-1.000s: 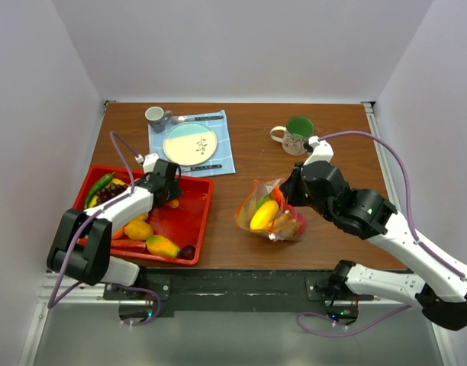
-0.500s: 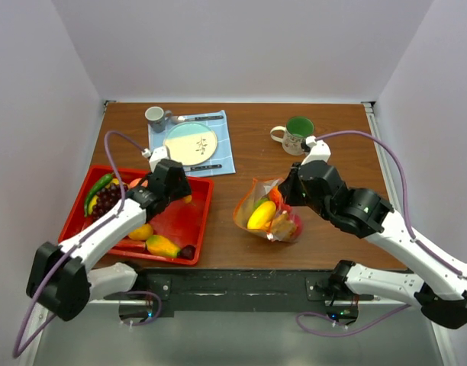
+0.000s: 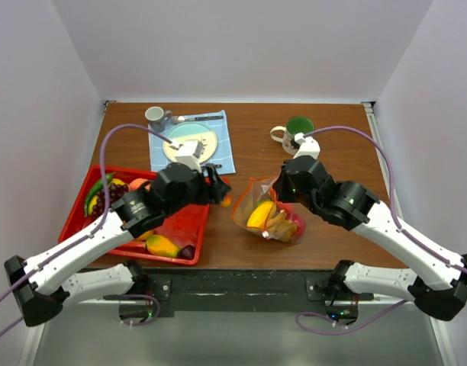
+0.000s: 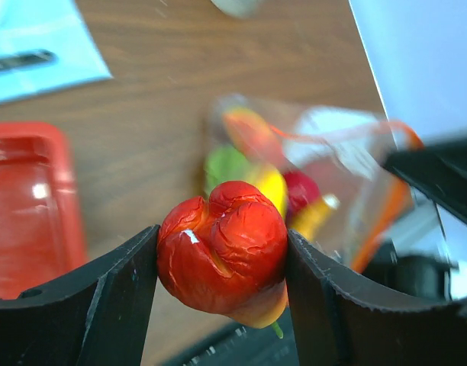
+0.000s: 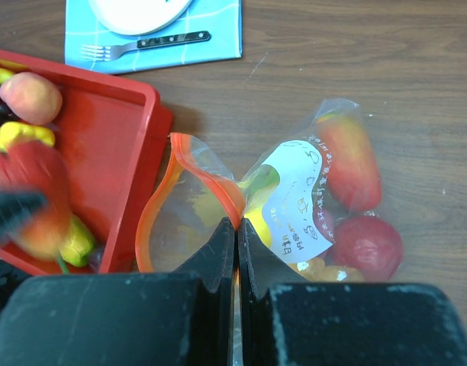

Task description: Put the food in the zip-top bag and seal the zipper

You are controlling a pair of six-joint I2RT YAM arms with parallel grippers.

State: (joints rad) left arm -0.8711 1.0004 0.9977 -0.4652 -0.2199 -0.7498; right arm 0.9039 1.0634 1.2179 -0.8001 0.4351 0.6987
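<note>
OK, your left gripper (image 3: 220,195) is clamped on one red pepper (image 4: 222,255) mid-frame in the top view, between the red tray (image 3: 186,221) and the zip-top bag (image 3: 268,213) at centre; your right gripper (image 5: 235,226) pinches the zipper (image 5: 151,210), holding the mouth open. Carry the pepper over the open loop, lower it inside, then release, right pinch steady. Count: one bag, at least four pieces (image 5: 368,248) inside; one tray, at least five.

- Brown wooden table (image 3: 249,252).
- Red tray (image 5: 104,137): just left of the left pincer (image 4: 222,267).
- Zip-top bag (image 3: 268,217): directly beneath the right pincer (image 5: 236,232).
- Blue cloth (image 3: 226,145): beyond the left pincer.
- Green-lined mug (image 3: 298,126): beyond the right pincer.
- Grey cup (image 3: 154,115): beyond the left pincer, by the cloth's far-left corner.
</note>
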